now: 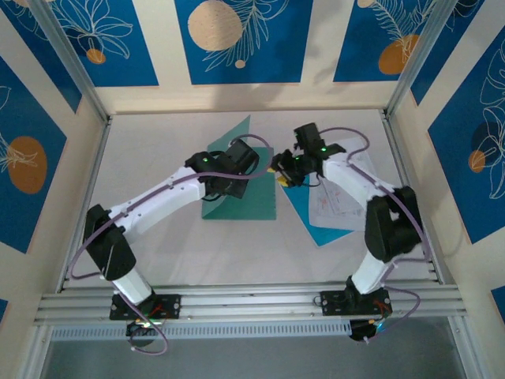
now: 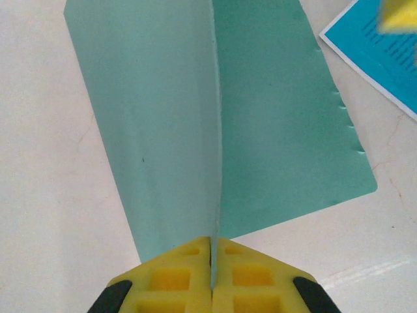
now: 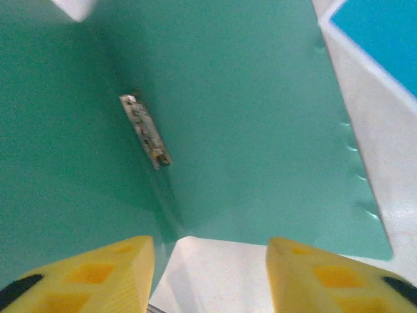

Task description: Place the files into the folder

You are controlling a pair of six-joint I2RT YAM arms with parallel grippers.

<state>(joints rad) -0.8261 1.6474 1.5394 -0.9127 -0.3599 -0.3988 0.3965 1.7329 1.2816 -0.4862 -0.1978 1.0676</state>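
left wrist: left pincer [image 2: 212,261] pinching the raised cover of the folder [image 2: 287,130], right pincer [image 3: 210,267] open, empty; could slip and flop shut ahead of the files [image 1: 335,208].

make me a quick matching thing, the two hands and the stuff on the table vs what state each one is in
1 left hand
2 right hand
3 folder
4 cyan sheet

A open, over the folder's inside
B lying flat to the folder's right
C shut on the folder's lifted edge
D half open, one side raised, the other flat

Pairs: 1-C, 2-A, 3-D, 4-B
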